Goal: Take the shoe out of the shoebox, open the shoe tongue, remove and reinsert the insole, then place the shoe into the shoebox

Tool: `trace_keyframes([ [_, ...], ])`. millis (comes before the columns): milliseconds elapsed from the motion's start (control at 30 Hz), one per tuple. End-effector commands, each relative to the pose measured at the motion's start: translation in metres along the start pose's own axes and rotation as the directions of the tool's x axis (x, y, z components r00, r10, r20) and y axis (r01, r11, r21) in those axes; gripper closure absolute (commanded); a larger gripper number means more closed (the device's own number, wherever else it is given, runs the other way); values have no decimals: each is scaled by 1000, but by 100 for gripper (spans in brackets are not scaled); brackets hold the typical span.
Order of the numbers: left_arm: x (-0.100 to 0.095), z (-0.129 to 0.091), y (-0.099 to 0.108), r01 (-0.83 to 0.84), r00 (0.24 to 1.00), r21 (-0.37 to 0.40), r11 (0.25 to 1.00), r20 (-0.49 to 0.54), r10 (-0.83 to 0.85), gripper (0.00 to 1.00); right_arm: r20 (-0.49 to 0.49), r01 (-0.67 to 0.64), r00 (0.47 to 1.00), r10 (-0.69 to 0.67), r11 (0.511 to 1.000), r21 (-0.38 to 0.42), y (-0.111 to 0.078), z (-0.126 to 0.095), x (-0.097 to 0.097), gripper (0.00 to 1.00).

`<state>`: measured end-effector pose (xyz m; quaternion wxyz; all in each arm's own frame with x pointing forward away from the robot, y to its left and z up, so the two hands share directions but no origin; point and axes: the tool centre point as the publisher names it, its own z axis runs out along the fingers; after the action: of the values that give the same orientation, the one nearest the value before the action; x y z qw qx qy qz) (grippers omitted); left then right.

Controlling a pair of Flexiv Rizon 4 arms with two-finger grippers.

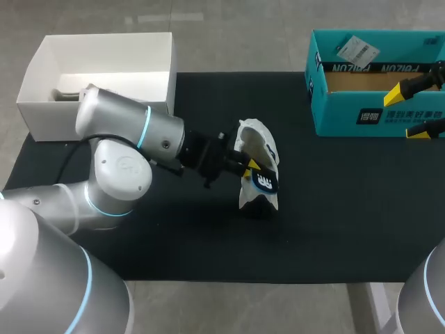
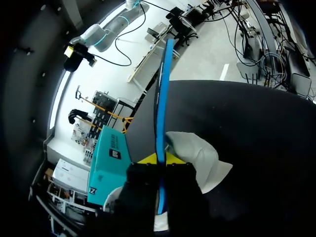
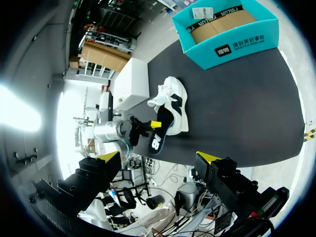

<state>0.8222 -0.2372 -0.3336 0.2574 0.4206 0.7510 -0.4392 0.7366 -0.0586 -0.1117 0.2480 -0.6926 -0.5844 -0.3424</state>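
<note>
A white shoe [image 1: 256, 142] with black patches stands upright in the middle of the black mat [image 1: 334, 209]. My left gripper [image 1: 250, 167] is shut on the dark, blue-edged insole [image 1: 265, 182], held against the shoe's opening. In the left wrist view the insole [image 2: 162, 98] runs edge-on between the yellow tips of the gripper [image 2: 158, 159], with the shoe [image 2: 200, 155] just beyond. My right gripper [image 1: 409, 111] stands open at the teal shoebox [image 1: 375, 115], far right. The right wrist view shows the shoe [image 3: 170, 98], the insole [image 3: 157, 140] and the shoebox [image 3: 227, 39] far ahead of that gripper [image 3: 158, 158].
A white open box [image 1: 97, 73] sits at the mat's back left corner, behind my left arm [image 1: 132, 139]. The teal shoebox is open, showing its brown cardboard bottom. Bare mat lies in front of the shoe and to its right.
</note>
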Motion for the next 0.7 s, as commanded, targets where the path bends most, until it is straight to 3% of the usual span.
trace_keyframes([
  [33,-3,11,11,-3,1000,-22,1000,-16,3,100,2,-1,1000,1,1000,-2,-1,0,0,0],
  [367,-2,21,29,54,997,-59,997,-51,-57,100,2,-1,1000,1,1000,-2,-1,0,0,0],
  [500,-4,19,24,85,995,-40,996,-47,-87,100,2,-1,1000,1,1000,-2,-1,0,0,0],
  [567,-5,15,18,100,994,-25,995,-47,-101,52,2,-1,1000,1,1000,-2,-1,0,0,0],
  [600,-6,12,15,98,994,-16,995,-55,-98,44,2,-1,1000,1,1000,-2,-1,0,0,0],
  [633,-6,9,11,97,994,-11,995,-58,-97,66,2,-1,1000,1,1000,-2,-1,0,0,0],
  [700,-9,4,2,108,993,13,994,-56,-107,64,2,-1,1000,1,1000,-2,-1,0,0,0],
])
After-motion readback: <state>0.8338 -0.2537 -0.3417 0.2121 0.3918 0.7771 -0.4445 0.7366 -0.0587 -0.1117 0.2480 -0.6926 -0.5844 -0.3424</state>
